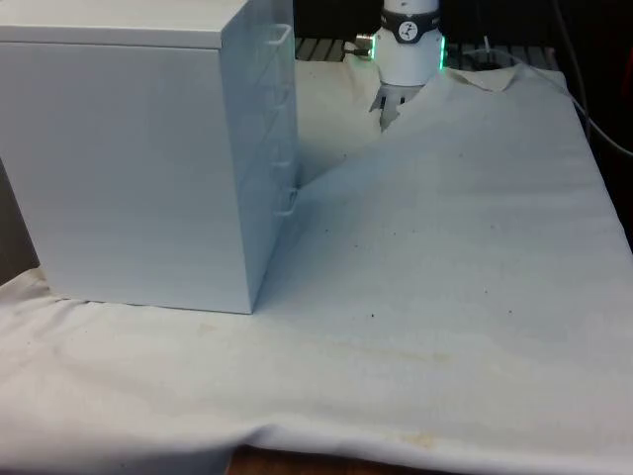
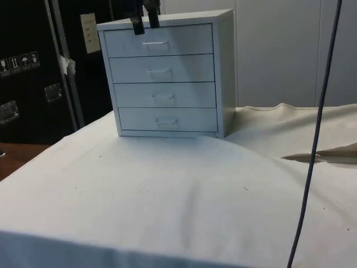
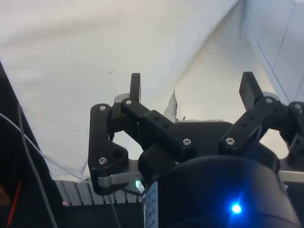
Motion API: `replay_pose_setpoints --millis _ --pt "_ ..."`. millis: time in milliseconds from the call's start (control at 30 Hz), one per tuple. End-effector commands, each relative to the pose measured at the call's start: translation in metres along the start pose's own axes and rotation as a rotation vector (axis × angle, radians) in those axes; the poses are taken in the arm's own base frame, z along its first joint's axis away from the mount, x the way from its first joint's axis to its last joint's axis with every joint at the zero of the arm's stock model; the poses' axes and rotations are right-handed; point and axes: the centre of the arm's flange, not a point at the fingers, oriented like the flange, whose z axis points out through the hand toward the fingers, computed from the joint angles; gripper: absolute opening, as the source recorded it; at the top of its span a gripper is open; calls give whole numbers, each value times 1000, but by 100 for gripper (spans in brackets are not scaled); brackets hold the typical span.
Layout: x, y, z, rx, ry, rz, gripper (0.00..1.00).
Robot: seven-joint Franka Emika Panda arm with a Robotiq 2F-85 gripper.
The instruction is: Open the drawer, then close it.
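White cloth (image 2: 184, 201) covers table, bare in foreground | chest of drawers (image 2: 167, 75) at far side in side view, 4 drawers all shut | gripper (image 2: 144, 21) hangs at chest's top edge, above top drawer handle (image 2: 155, 46), fingers (image 3: 135, 86) spread apart, empty | handle lies below gripper, long axis horizontal.

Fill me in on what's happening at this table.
A robot arm is set up at a white chest of drawers standing on the cloth-covered table. All four drawers sit flush, so none has been opened yet. The gripper hangs open near the chest's top front edge, above the top drawer's handle, holding nothing.
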Motion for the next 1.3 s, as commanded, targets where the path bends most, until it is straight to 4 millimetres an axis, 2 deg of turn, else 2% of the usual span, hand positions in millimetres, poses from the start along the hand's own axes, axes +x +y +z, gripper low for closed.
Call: replay_pose_setpoints --millis 0,500,1267 --pt "2 -2 0 -1 5 1 100" --pt "9 -4 9 -16 81 2 100" --pt "13 -5 11 -191 113 -1 100"
